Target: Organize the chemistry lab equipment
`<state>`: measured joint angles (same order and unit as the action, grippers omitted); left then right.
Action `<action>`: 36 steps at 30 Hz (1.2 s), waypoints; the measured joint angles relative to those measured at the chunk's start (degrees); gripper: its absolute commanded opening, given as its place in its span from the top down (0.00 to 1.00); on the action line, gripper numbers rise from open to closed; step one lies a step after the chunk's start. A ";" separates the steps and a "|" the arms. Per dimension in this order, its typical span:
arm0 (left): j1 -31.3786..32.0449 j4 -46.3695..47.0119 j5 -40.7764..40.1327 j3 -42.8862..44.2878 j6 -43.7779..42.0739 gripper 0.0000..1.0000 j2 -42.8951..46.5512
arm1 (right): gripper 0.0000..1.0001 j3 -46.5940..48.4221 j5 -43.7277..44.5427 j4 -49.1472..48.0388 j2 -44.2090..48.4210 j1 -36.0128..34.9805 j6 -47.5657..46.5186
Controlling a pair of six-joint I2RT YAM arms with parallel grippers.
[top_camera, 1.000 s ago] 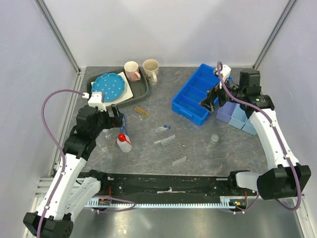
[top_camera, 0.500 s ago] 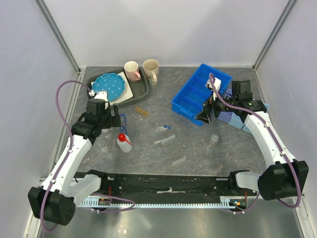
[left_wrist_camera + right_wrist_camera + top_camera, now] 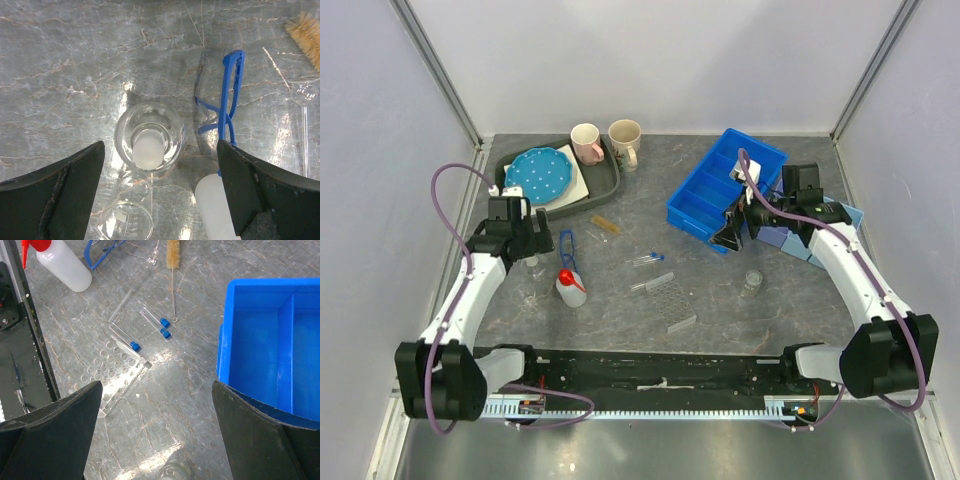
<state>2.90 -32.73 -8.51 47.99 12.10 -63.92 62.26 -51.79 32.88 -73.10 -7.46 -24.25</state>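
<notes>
Sorting looks barely begun: every piece of lab equipment in view lies loose on the bench (image 3: 720, 300). The compartments of the blue divided bin (image 3: 698, 220) that are not hidden by the right arm hold nothing. The red-capped squeeze bottle (image 3: 571, 289) stands toward the left side, with the blue-framed safety glasses (image 3: 568, 244) just beyond it. The tan bristle brush (image 3: 606, 225) lies further back, near the grey tray (image 3: 608, 180). The blue-capped tubes (image 3: 648, 259) lie flat mid-bench beside the clear tube rack (image 3: 673, 303), none slotted into it. A small clear beaker (image 3: 753, 279) sits alone nearer the right arm. The left claw (image 3: 160, 150) hangs with its fingers spread wide and nothing between them, directly above an upright clear glass vessel (image 3: 148, 141). A second small beaker (image 3: 127, 220) sits just beside that vessel, close to the bottle, though whether it is upright or tipped is hard to tell. The right claw (image 3: 157, 390) is likewise spread and empty, poised over bare bench between the bin's near corner and the tubes and rack. Judged from this layout, nothing is put away yet. The tubes need to go into the rack, and the bottle, glasses, brush and glassware need gathering, probably into the bin. The left arm seems set to start with the glass vessel below it. The mugs (image 3: 586, 143) and the dotted plate (image 3: 538, 172) at the back are not lab gear and should need no handling.
</notes>
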 measured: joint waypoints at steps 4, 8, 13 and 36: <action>-2.34 1.68 3.15 -0.39 -0.04 0.00 -5.16 | 0.01 0.00 -0.44 -0.37 -1.44 -0.98 0.02; -6.08 1.77 7.21 -0.50 -0.07 0.00 -10.47 | 0.02 0.00 -0.74 -0.22 -2.64 -2.78 -0.42; -8.70 1.84 9.31 -0.48 -0.04 0.00 -13.86 | 0.02 -0.15 -0.76 0.81 -3.48 -5.79 -2.27; -8.76 -0.22 11.69 3.34 0.04 0.43 -22.58 | 0.02 -2.91 -1.51 0.17 -3.45 -6.36 -3.02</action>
<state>-5.87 -32.95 3.18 51.33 12.14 -86.50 59.35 -53.30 33.06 -76.55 -13.82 -27.27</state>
